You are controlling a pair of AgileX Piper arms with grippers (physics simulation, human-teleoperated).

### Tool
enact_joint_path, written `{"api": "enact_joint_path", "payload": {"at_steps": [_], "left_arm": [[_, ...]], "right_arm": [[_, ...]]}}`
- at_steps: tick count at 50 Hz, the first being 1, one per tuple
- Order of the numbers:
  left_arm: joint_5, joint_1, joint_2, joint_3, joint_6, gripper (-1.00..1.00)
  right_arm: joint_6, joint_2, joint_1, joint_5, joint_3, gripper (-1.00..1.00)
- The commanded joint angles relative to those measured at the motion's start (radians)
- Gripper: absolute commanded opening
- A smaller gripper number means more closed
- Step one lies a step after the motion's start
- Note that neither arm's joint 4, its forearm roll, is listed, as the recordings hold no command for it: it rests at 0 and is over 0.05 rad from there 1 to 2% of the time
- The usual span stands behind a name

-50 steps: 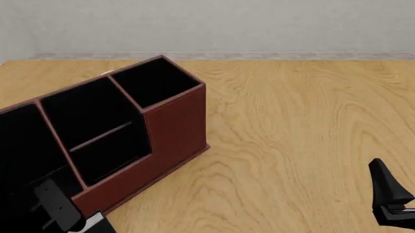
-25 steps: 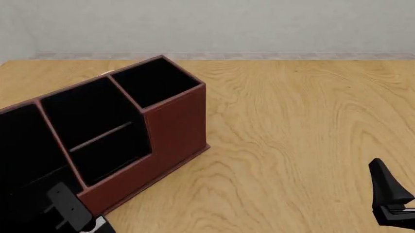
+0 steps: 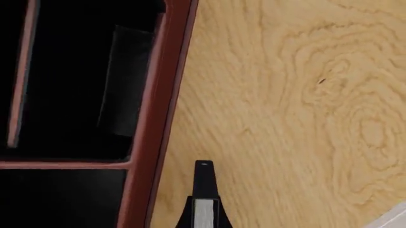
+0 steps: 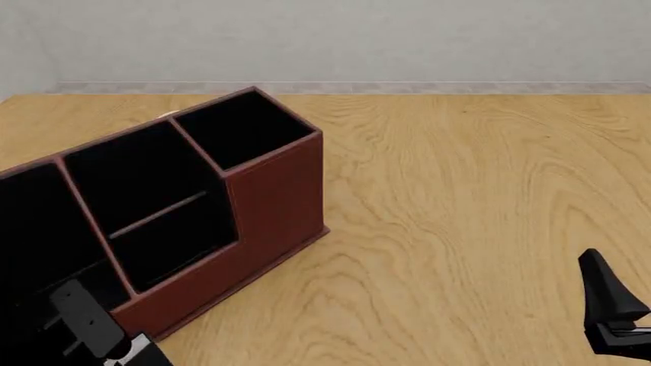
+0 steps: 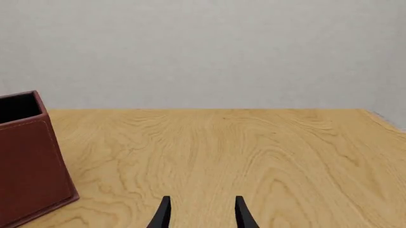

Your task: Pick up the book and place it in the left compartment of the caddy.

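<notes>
Your left gripper (image 4: 87,324) sits low by the near end of the caddy (image 4: 270,198), just outside its front wall. I can't tell if it's open or clamped, since only one dark finger (image 3: 203,178) shows. The book (image 3: 204,213) is there beside that finger (just a sliver of white page edge). Your right gripper (image 5: 199,213) is parted and holding nothing, well apart from the caddy over the bare table (image 4: 478,191).

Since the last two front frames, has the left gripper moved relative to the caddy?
Yes. The left gripper has shifted back left and slightly up against the caddy front wall, near where it was a second ago. The caddy hasn't moved.
</notes>
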Motion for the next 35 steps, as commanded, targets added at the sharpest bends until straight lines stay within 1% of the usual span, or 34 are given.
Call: {"api": "enact_joint_path", "payload": {"at_steps": [1,4,5,7,11,13,16,17,20,23,25,35], "left_arm": [[0.186,0.06,-0.145,-0.108,0.061,-1.0],[0.231,0.063,-0.176,-0.137,0.053,-1.0],[0.277,0.071,-0.198,-0.166,0.056,-1.0],[0.292,0.076,-0.219,-0.166,0.056,-1.0],[0.366,0.09,-0.262,-0.218,0.062,-1.0],[0.39,0.093,-0.27,-0.242,0.044,-1.0],[0.393,0.103,-0.276,-0.253,0.051,-1.0],[0.394,0.096,-0.274,-0.262,0.035,-1.0],[0.394,0.092,-0.272,-0.28,0.022,-1.0],[0.394,0.101,-0.271,-0.301,0.027,-1.0],[0.394,0.099,-0.263,-0.321,0.015,-1.0],[0.394,0.109,-0.256,-0.366,0.007,-1.0]], "right_arm": [[0.0,-0.003,0.0,-0.001,0.003,1.0],[0.0,-0.002,0.0,-0.001,0.003,1.0],[0.0,-0.003,0.0,-0.001,0.003,1.0],[0.0,-0.002,0.0,-0.001,0.003,1.0],[0.0,-0.002,0.0,-0.001,0.003,1.0],[0.0,-0.003,0.0,-0.001,0.003,1.0],[0.0,-0.003,0.0,-0.001,0.003,1.0],[0.0,-0.003,0.0,-0.001,0.003,1.0],[0.0,-0.003,0.0,-0.001,0.003,1.0],[0.0,-0.003,0.0,-0.001,0.003,1.0],[0.0,-0.003,0.001,-0.001,0.003,1.0],[0.0,-0.003,0.0,-0.001,0.003,1.0]]}}
